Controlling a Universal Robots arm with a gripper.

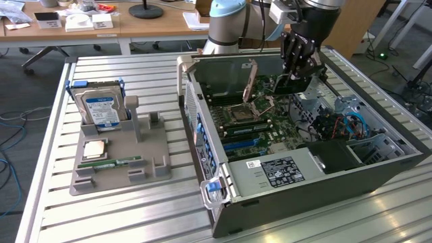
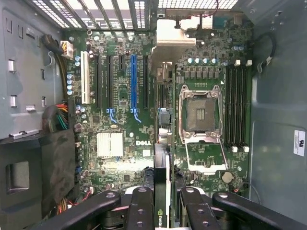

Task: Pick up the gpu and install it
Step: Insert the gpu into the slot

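My arm reaches straight down into the open grey metal computer case (image 1: 304,182) on the slatted counter (image 1: 121,223). The black end effector (image 1: 297,76) is squeezed tight on the thin dark gpu card (image 2: 160,165). The card hangs on its edge above the green board (image 2: 120,143), with open room to the case walls.

I see my end effector (image 1: 296,77) clamped on the gpu (image 1: 289,86), the motherboard (image 1: 256,121) of the open computer case (image 1: 324,187) below it, the hard drive (image 1: 100,107) well apart.
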